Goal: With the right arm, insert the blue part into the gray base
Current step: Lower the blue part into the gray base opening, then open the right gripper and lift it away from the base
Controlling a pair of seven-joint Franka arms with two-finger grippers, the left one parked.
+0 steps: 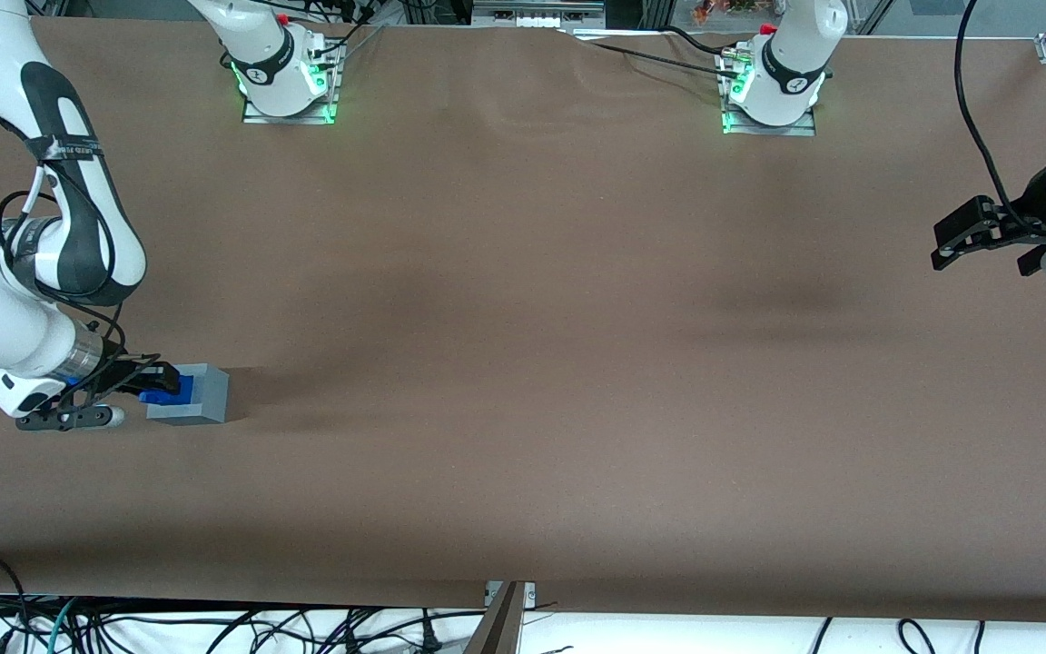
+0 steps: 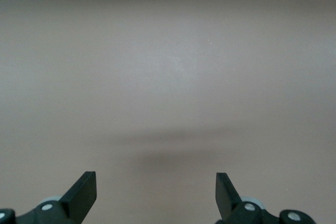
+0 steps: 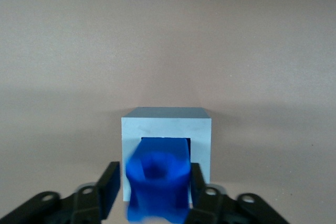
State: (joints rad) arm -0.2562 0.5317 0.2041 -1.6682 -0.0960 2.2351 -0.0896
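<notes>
Blue part (image 3: pixel 157 182) betw. opening gripper (image 3: pixel 153 188) jaws, w/ its tip partway in gray base (image 3: pixel 202 129) recess, near working arm's table end.

A wide bench (image 1: pixel 523 363) covered in plain brown cloth. On it, toward the working arm's end, rests the gray base (image 1: pixel 196 400), a light-gray cube. The right arm's claw (image 1: pixel 152 386) hovers low at the base, fingers opening around the blue part (image 1: pixel 164 389). Two arm mounts (image 1: pixel 287 109) sit on the bench along the edge farthest from the front camera.
</notes>
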